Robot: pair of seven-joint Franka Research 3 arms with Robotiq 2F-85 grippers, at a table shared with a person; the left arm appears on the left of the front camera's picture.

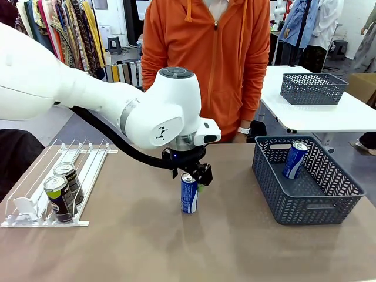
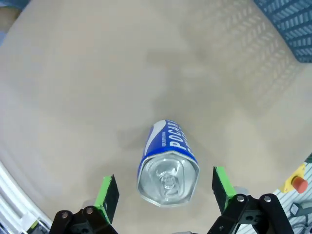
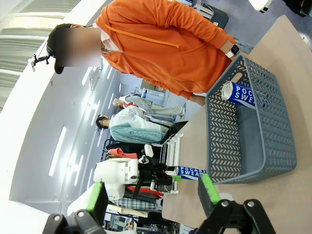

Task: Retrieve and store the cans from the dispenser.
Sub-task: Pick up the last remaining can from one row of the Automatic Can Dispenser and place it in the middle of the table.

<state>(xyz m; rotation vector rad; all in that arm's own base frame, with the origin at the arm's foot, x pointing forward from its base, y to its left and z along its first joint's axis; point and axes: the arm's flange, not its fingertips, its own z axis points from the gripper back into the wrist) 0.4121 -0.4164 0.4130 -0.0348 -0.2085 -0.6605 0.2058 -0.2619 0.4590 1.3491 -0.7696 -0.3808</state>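
Observation:
A blue can (image 1: pixel 189 195) stands upright on the brown table, mid-table. My left gripper (image 1: pixel 191 178) hangs over its top, open. In the left wrist view the green pads (image 2: pixel 108 194) flank the blue can (image 2: pixel 168 163) with a gap on each side. The white dispenser (image 1: pixel 94 161) lies at the left with two dark cans (image 1: pixel 63 189) in its lanes. Another blue can (image 1: pixel 295 159) leans inside the grey basket (image 1: pixel 305 205) at the right. My right gripper (image 3: pixel 151 195) is open and holds nothing, looking from afar at the basket (image 3: pixel 229 146) and its can (image 3: pixel 239 93).
A person in an orange hoodie (image 1: pixel 205 53) stands at the far side of the table, just behind my left arm. A second grey basket (image 1: pixel 311 88) sits on a white table at the back right. Bare tabletop lies between the standing can and the basket.

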